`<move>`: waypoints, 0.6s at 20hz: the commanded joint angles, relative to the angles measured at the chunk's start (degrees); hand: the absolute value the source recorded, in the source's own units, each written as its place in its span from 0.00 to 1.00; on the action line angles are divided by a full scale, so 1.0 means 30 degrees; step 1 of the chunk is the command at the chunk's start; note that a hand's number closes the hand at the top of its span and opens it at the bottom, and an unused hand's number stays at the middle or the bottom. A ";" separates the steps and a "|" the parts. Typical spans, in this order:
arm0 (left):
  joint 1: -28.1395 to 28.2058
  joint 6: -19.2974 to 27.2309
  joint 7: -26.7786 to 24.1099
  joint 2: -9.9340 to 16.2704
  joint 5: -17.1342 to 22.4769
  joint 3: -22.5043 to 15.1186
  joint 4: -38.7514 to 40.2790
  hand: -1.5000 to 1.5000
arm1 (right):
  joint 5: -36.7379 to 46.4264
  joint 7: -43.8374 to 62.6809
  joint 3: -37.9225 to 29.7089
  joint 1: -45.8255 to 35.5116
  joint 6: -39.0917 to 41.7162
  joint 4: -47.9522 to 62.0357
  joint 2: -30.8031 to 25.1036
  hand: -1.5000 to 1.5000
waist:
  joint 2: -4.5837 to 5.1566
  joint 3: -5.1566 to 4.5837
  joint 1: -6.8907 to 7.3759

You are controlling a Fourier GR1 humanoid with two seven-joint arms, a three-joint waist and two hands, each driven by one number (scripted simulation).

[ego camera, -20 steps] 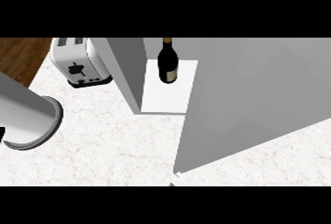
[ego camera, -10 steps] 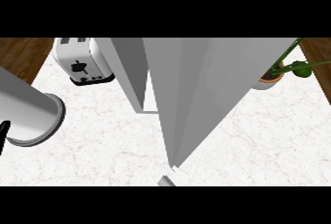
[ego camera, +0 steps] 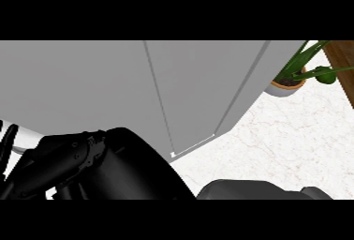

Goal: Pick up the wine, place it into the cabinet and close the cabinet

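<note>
Cabinet (ego camera: 138, 93) door still partly open, toaster gone from view; plant (ego camera: 294, 77) at right edge; fingers' state unreadable.

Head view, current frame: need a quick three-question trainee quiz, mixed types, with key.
1. True or false: the wine bottle is visible in this view.
2. What stands on the counter to the right of the cabinet? A) a toaster B) a potted plant C) a plate
3. Fill in: the cabinet's door still stands out from the cabinet's front, so it looks ____.

Key: 1 false; 2 B; 3 not fully shut.
</note>
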 commanded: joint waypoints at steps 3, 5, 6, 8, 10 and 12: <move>-0.0224 0.0482 0.0604 -0.0252 -0.0272 0.0389 -0.0426 0.00 | -0.0277 -0.1950 -0.2390 -0.3944 0.0990 0.5602 0.0405 1.00 | -0.0051 0.0031 -0.0220; -0.0091 -0.0034 0.0697 -0.0556 -0.0016 0.0369 -0.0085 0.00 | 0.0107 -0.2125 -0.3240 -0.4667 0.2035 0.6582 0.0285 1.00 | -0.0066 0.0032 -0.0358; -0.0741 0.0145 0.0681 -0.0723 -0.0232 0.0391 0.0374 0.00 | 0.0387 -0.3087 -0.2565 -0.4695 0.1939 0.7937 0.0410 1.00 | -0.0018 0.0027 -0.0359; -0.0580 -0.0563 0.0991 -0.0214 0.0533 0.1587 0.0196 0.00 | 0.0140 -0.4955 -0.3384 -0.4164 0.2610 0.9980 0.0411 1.00 | 0.0047 0.0029 -0.0164; 0.0798 -0.0482 0.0834 -0.0476 -0.0552 0.0891 -0.0534 0.00 | 0.0035 -0.3662 -0.4801 -0.5181 0.2904 1.0101 0.0201 1.00 | -0.0082 0.0040 -0.0295; -0.0185 -0.0078 0.0624 -0.1361 -0.1217 0.0352 0.0155 0.00 | -0.0639 -0.5106 -0.5299 -0.5449 0.3853 1.1925 0.0414 1.00 | -0.0015 0.0036 -0.0357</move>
